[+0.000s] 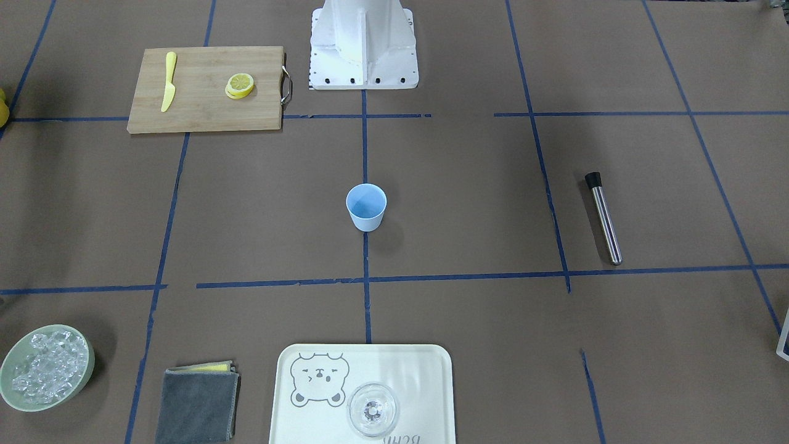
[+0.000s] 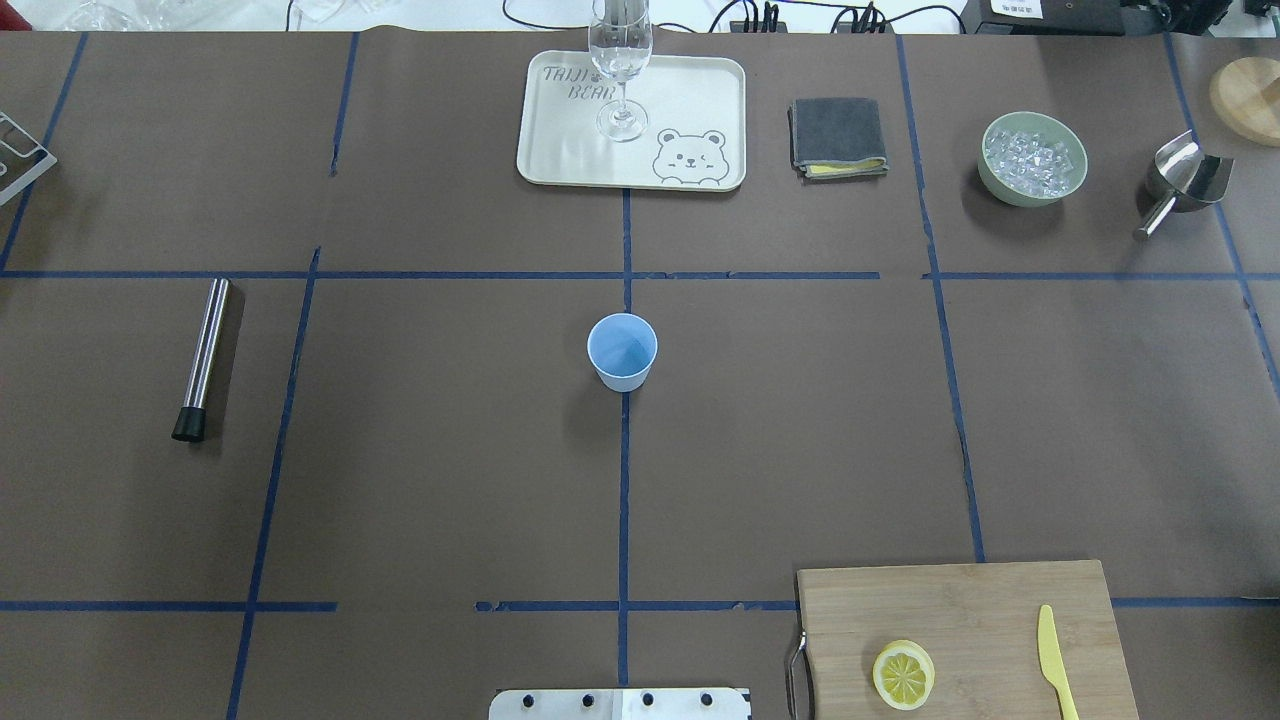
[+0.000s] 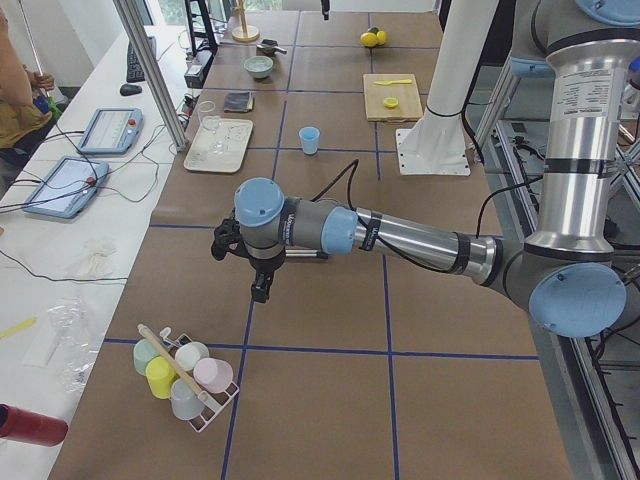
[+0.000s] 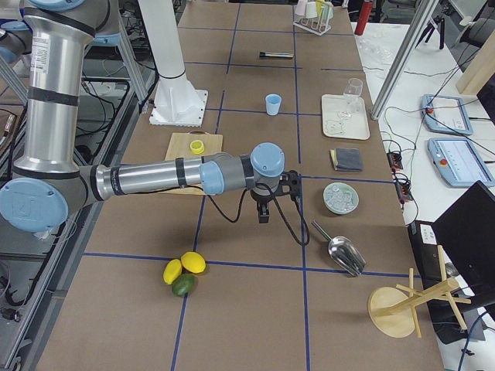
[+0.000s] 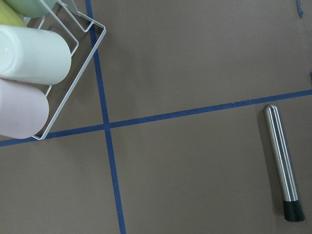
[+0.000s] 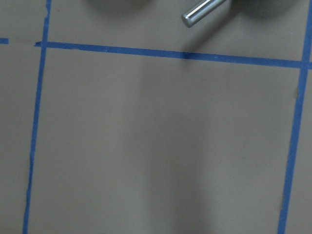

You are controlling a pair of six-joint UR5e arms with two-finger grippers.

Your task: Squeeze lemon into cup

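The light-blue cup [image 1: 366,206] stands upright and empty at the table's centre, also in the overhead view [image 2: 622,350]. Two lemon slices [image 1: 240,84] lie stacked on a wooden cutting board [image 1: 203,117] near the robot's base, also in the overhead view [image 2: 904,674]. My left gripper [image 3: 260,290] shows only in the exterior left view. It hangs above bare table, far from the cup. My right gripper [image 4: 264,215] shows in the exterior right view and at the top edge of the exterior left view, above the table beyond the board. I cannot tell whether either is open or shut. Neither wrist view shows fingers.
A yellow plastic knife [image 1: 168,81] lies on the board. A steel rod [image 2: 204,358] lies on the left side. At the far edge are a bear tray [image 2: 560,150] with a clear glass [image 2: 621,60], a grey cloth [image 2: 837,136], an ice bowl [image 2: 1033,158] and a scoop [image 2: 1185,180]. A cup rack [image 3: 185,375] stands near the left gripper.
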